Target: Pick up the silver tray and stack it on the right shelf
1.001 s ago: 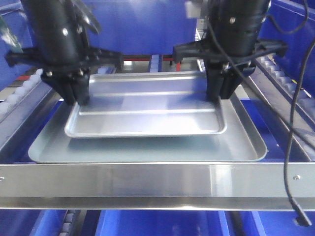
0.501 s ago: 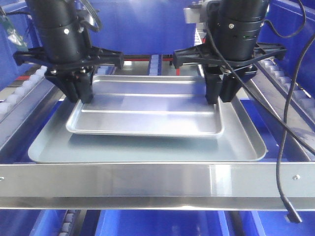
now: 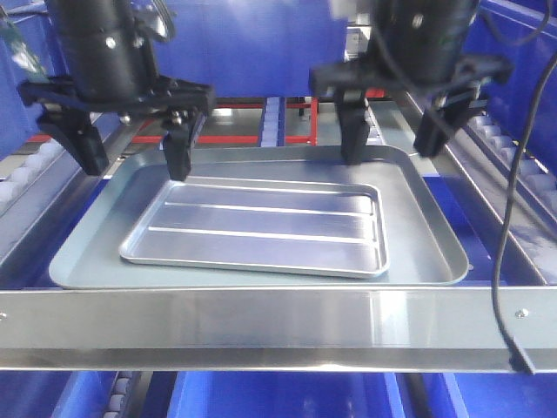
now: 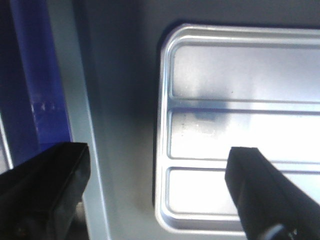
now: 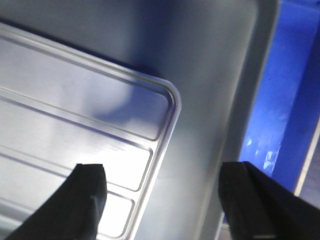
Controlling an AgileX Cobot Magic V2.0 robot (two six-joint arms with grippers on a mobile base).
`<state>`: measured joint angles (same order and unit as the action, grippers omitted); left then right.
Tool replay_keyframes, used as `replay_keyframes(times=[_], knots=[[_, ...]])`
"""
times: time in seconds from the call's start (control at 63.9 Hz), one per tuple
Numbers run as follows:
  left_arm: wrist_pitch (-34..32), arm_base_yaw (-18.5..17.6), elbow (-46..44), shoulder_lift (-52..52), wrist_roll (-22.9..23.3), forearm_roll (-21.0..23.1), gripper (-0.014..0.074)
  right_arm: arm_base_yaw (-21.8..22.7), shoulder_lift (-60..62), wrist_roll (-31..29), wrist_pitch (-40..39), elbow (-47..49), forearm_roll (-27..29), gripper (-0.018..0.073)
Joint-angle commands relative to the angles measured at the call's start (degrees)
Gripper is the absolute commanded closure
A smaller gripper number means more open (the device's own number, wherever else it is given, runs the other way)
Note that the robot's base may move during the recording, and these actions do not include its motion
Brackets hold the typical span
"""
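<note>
The silver tray lies flat inside the larger dull grey tray, slightly skewed, on the shelf behind its wide steel front bar. My left gripper hangs open above the silver tray's left end, touching nothing. My right gripper is open above its right end, also apart from it. In the left wrist view the silver tray's left rim runs between the spread fingers of the left gripper. In the right wrist view the silver tray's corner sits below the open right gripper.
White rollers line the shelf's right side and left side. A black cable hangs from the right arm across the front bar. Blue bins sit below the shelf, and blue walls stand behind it.
Both grippers have opened and let go of the silver tray. The tray has dropped flat into the grey tray.
</note>
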<state>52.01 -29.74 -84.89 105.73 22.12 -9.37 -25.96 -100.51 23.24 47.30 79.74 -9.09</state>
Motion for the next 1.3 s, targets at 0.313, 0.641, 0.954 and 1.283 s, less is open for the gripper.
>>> replay_keyframes(times=[0.313,0.641,0.954,1.283], knots=[[-1.0,0.2,5.6,-17.8,-4.4,-1.0,0.0575,0.1,12.4,-2.2,0.8,-3.7,-1.3,0.0480],[-19.0,0.2,30.4,-32.0,-4.4,1.8,0.0691,0.1,25.4,-2.2,-12.9,-25.3,-1.3,0.0510],[-25.8,-0.6,46.5,-48.7,-4.4,2.3,0.0691,0.1,42.3,-2.2,-22.5,-42.3,-2.9,0.0510],[-21.9,-7.0,47.6,-71.2,-4.4,2.2,0.0691,0.1,67.4,-3.3,-17.4,-46.1,-3.9,0.0510]])
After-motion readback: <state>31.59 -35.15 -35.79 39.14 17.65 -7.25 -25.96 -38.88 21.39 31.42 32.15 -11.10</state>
